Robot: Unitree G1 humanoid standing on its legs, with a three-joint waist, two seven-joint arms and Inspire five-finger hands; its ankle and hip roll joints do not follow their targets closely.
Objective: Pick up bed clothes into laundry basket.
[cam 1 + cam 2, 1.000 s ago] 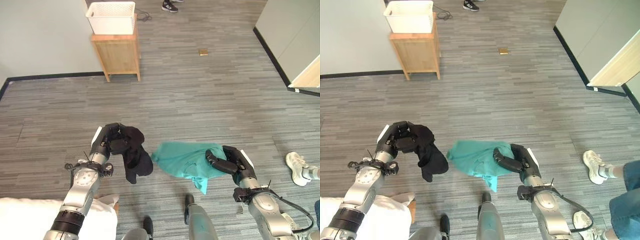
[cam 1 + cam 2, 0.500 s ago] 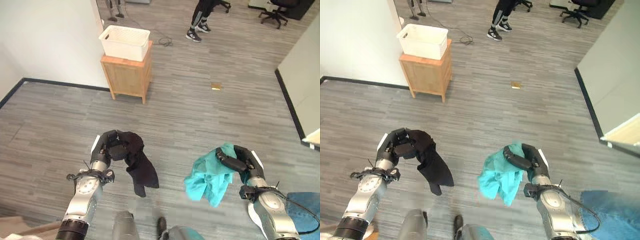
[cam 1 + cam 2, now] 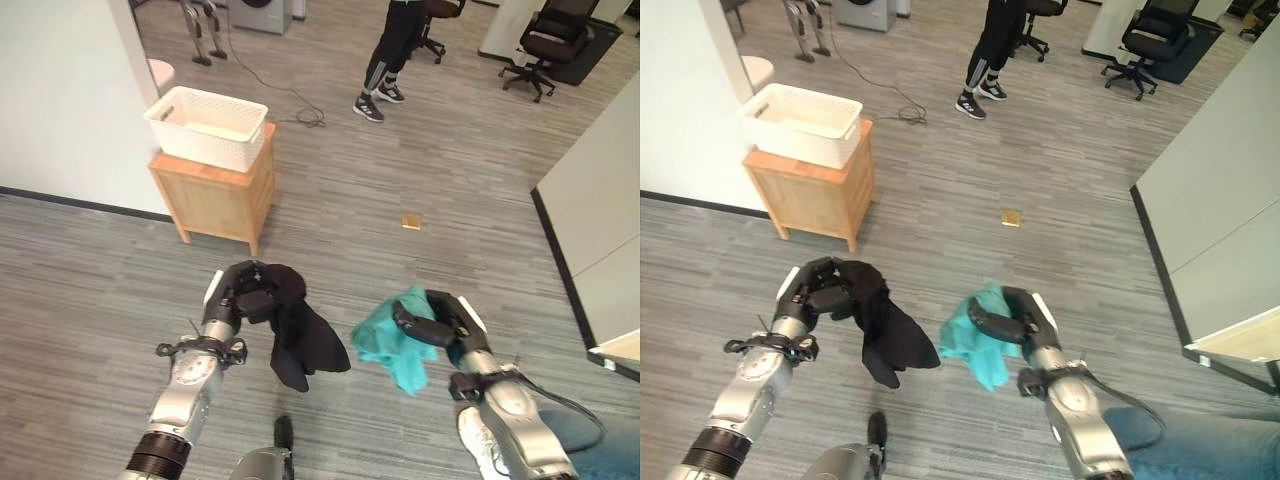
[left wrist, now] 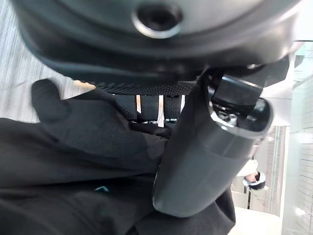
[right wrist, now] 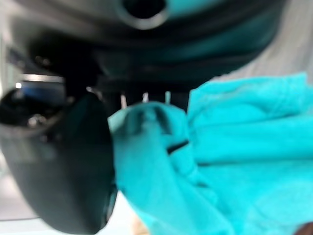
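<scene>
As view swung up since 1 s ago, basket [image 3: 207,126] now at 11 o'clock; left hand [image 3: 243,291] grips black garment [image 3: 300,338], right hand [image 3: 432,322] teal cloth [image 3: 392,342]; carry ongoing.

Black garment [image 3: 295,335] in dark left hand [image 3: 243,291]. Teal garment [image 3: 392,342] in dark right hand [image 3: 432,322]. White lattice-patterned laundry basket [image 3: 207,127] on light wood cabinet [image 3: 214,203]. Grey wood-plank floor [image 3: 470,150]. White wall [image 3: 62,100]. Black office chair [image 3: 549,45]. Small tan square [image 3: 411,221] on floor.

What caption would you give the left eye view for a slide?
Left hand grips a black garment, right hand a teal one, facing the white basket on a wooden cabinet.
</scene>
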